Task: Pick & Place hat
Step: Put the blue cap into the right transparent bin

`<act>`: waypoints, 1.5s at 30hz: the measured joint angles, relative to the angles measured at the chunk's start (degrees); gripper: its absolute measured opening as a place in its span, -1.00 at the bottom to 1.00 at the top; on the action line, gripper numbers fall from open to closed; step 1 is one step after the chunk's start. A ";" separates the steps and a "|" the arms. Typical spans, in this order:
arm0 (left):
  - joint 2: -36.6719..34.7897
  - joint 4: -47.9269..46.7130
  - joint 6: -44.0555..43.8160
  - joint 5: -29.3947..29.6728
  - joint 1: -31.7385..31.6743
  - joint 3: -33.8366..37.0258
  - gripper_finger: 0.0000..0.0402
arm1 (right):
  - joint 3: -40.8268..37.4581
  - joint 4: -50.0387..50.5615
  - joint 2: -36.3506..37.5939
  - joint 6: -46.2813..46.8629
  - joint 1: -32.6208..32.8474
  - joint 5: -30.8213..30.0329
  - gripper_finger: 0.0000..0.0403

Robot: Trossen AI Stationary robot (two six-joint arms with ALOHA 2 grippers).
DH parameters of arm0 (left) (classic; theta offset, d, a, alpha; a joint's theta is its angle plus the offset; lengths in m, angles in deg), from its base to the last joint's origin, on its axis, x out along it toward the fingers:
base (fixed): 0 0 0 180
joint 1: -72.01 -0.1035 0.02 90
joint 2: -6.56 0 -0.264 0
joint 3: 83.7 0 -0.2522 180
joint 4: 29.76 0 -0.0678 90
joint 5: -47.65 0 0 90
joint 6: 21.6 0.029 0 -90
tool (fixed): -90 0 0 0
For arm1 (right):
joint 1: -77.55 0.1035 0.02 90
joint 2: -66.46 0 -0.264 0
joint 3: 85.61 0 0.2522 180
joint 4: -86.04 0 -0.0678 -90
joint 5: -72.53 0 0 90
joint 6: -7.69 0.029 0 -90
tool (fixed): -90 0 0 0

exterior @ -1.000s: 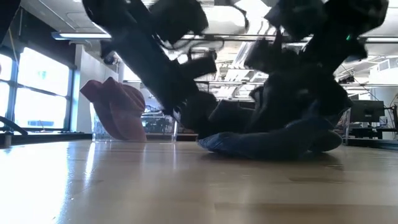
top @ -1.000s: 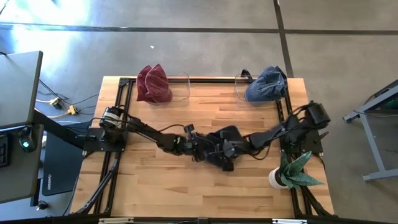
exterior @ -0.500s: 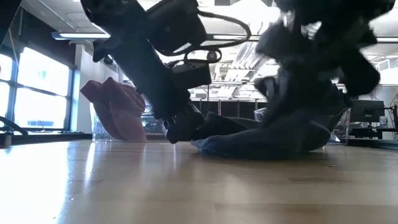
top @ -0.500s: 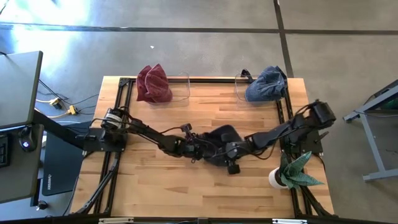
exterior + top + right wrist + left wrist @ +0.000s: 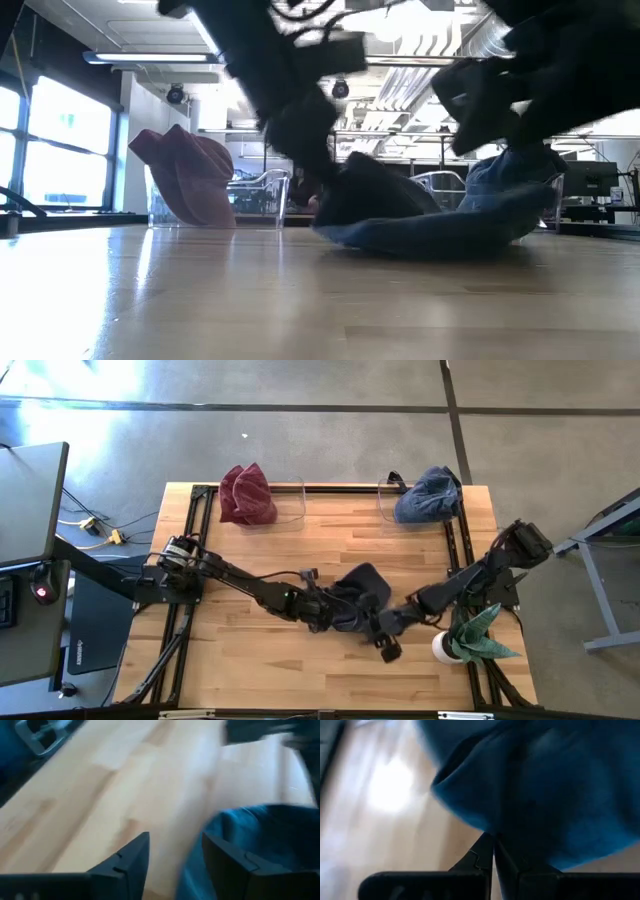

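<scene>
Partly, left end effector [image 5: 325, 612] hides the dark hat [image 5: 358, 588].

The left arm is stretched low from the table's left edge toward the middle, and its left gripper [image 5: 333, 618] is closed, the two dark fingers [image 5: 492, 855] pressed together with cloth pinched between them. The right arm is reached in from the right edge, bent downward toward the table's centre. The right gripper [image 5: 384, 632] is held with its fingers [image 5: 131, 856] spread apart, nothing gripped between them.
</scene>
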 joint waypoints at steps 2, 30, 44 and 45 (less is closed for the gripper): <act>-0.07 3.33 0.42 -4.41 -0.15 -0.51 -0.96 | 0.50 0.37 -1.46 -3.06 1.92 -0.82 -0.08; -6.90 -22.43 -5.77 -2.57 -1.12 -0.36 -0.96 | 0.43 2.34 -6.06 -17.87 2.99 -22.03 -0.17; -6.94 -23.37 -5.62 -3.21 -1.52 -0.37 -0.24 | 0.50 -7.63 -15.76 -28.38 0.99 -23.90 -0.22; -6.94 -23.72 -5.65 -3.30 -1.61 -0.37 -0.14 | 0.50 -7.77 -15.75 -28.40 0.89 -23.98 -0.26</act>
